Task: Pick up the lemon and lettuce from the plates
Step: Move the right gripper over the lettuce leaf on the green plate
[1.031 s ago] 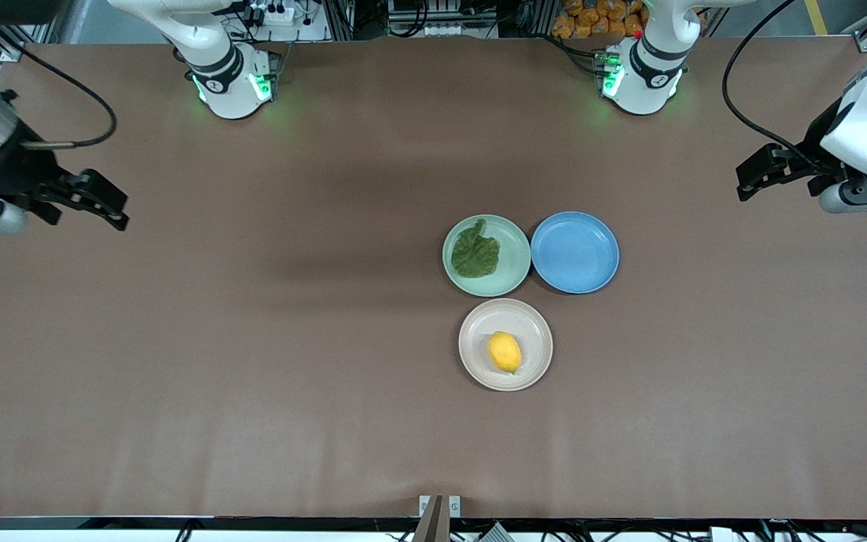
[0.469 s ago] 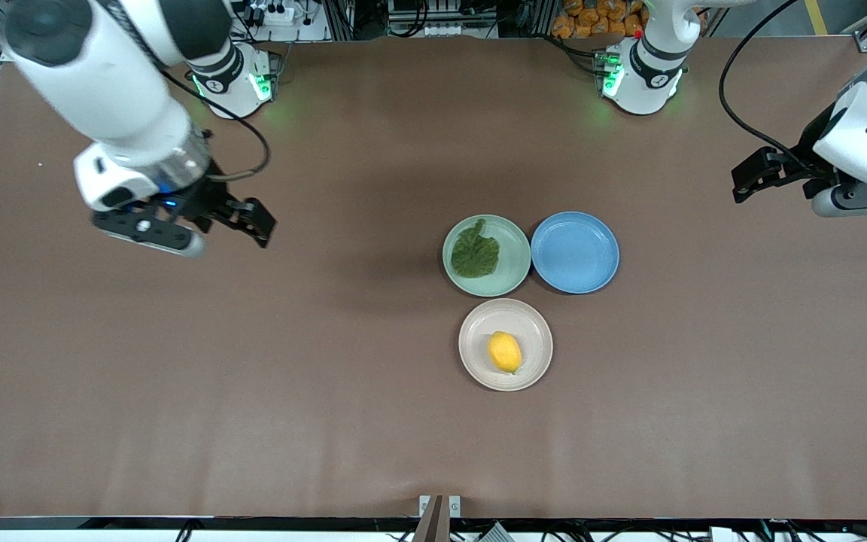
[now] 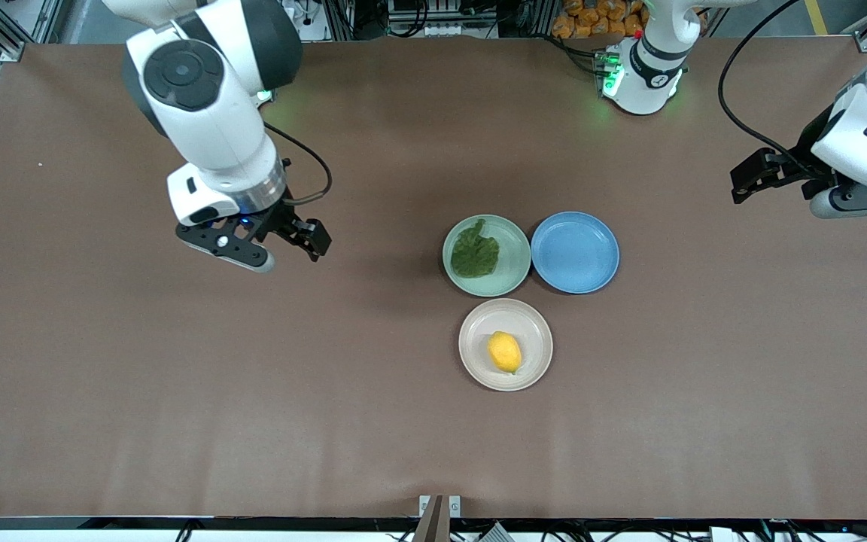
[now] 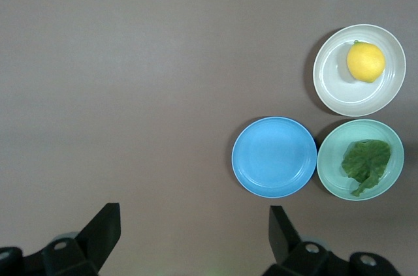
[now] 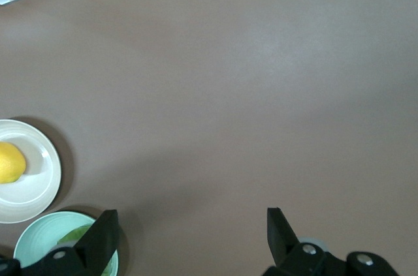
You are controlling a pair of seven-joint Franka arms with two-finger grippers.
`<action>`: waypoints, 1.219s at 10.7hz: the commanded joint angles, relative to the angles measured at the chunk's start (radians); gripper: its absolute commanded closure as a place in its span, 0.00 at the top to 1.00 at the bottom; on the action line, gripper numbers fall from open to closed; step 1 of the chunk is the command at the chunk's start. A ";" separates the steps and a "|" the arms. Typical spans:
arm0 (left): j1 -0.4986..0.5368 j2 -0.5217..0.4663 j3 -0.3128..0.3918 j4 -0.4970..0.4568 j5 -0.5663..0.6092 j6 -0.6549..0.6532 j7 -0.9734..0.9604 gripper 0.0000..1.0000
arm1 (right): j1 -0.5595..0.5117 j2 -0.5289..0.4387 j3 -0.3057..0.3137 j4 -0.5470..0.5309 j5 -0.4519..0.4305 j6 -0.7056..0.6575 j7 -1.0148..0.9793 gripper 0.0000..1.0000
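The lemon [image 3: 505, 351] lies on the cream-beige plate [image 3: 533, 331]. The lettuce [image 3: 475, 254] lies on the mint green plate [image 3: 513, 263], which stands farther from the front camera and touches the cream plate. My right gripper [image 3: 311, 239] is open and empty over bare table, toward the right arm's end from the mint plate. Its wrist view shows its gripper [image 5: 192, 214], the lemon [image 5: 10, 162] and part of the lettuce [image 5: 75, 235]. My left gripper [image 3: 743, 181] is open and empty over bare table at the left arm's end. Its wrist view shows its gripper [image 4: 194, 214], the lemon [image 4: 366, 61] and the lettuce [image 4: 367, 162].
An empty blue plate [image 3: 575, 252] stands beside the mint plate, toward the left arm's end; it also shows in the left wrist view [image 4: 274, 157]. The brown table [image 3: 177, 391] is bare around the three plates. A small bracket [image 3: 439, 506] sits at the near edge.
My right arm has swung in from the right arm's end of the table toward the plates. My left gripper has barely moved. Lemon and lettuce have not moved.
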State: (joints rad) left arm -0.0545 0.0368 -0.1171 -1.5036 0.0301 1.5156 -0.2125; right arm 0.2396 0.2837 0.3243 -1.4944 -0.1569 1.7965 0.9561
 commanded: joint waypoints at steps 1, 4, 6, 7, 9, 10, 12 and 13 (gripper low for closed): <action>-0.002 0.003 0.005 0.008 -0.022 -0.012 0.030 1.00 | 0.024 0.034 0.012 0.014 -0.021 0.041 0.067 1.00; -0.004 0.003 0.004 0.008 -0.022 -0.012 0.028 1.00 | 0.081 0.104 0.033 0.016 -0.056 0.106 0.197 1.00; -0.004 0.003 0.004 0.008 -0.022 -0.012 0.028 1.00 | 0.156 0.187 0.033 0.046 -0.120 0.144 0.306 1.00; -0.005 0.003 0.005 0.008 -0.022 -0.012 0.028 1.00 | 0.177 0.225 0.038 0.069 -0.156 0.152 0.355 1.00; -0.005 0.006 0.004 0.008 -0.024 -0.012 0.028 1.00 | 0.237 0.309 0.053 0.127 -0.190 0.153 0.426 1.00; -0.005 0.009 0.004 0.008 -0.024 -0.012 0.027 1.00 | 0.272 0.360 0.055 0.173 -0.216 0.153 0.488 1.00; -0.005 0.011 0.004 0.008 -0.024 -0.012 0.027 1.00 | 0.343 0.431 0.055 0.212 -0.282 0.178 0.580 0.95; -0.005 0.011 0.004 0.008 -0.024 -0.012 0.027 1.00 | 0.378 0.465 0.053 0.214 -0.311 0.226 0.631 0.90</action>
State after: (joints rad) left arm -0.0573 0.0459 -0.1196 -1.5038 0.0293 1.5155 -0.2124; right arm 0.5744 0.6734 0.3702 -1.3432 -0.4094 1.9955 1.5116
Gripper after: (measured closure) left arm 0.000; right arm 0.048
